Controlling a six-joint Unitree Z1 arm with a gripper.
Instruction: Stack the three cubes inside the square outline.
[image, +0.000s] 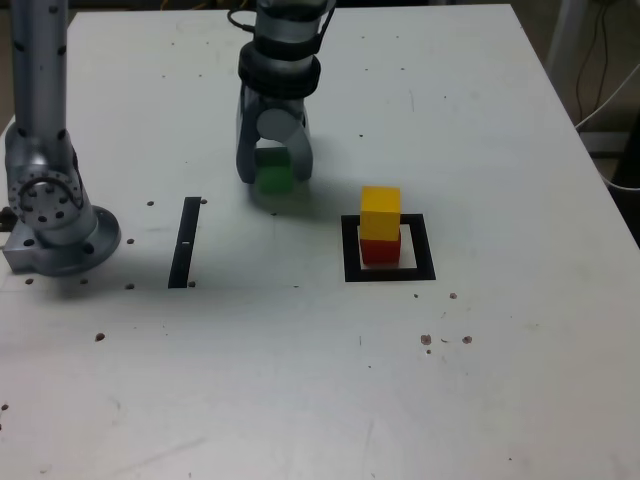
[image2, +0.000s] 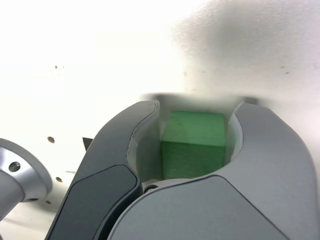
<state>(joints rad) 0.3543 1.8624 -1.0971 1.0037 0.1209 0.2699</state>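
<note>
**A:** Green cube (image: 273, 178): where does it sit, and where are the others?

**B:** It sits between the two curved jaws of the gripper (image: 272, 170), near the far middle of the white table (image: 320, 400). To the exterior view's right and a little nearer the camera is the square outline (image: 350, 250), a black frame with a white centre. Inside it the red cube (image: 379, 249) rests on the table, and the yellow cube (image: 380, 212) sits on top of it, roughly square to it.

**A:** Do the jaws have the green cube?

**B:** They are closed in around it. In the wrist view one jaw appears to touch the cube (image2: 194, 145), while a thin sliver of gap shows at the other, so I cannot tell whether the grip is firm. Whether the cube is off the table is also unclear.

**A:** What does this step call for, in your judgement?

**B:** Make sure of the squeeze, then lift straight up, high enough to clear the yellow cube. Carry it across, centre it over the stack, lower slowly, and release only once it rests flat. A sideways nudge could topple the two cubes already stacked.

**A:** Anything else on the table?

**B:** A narrow black strip (image: 185, 242) lies toward the exterior view's left, beside the arm's base (image: 50, 215).
</note>
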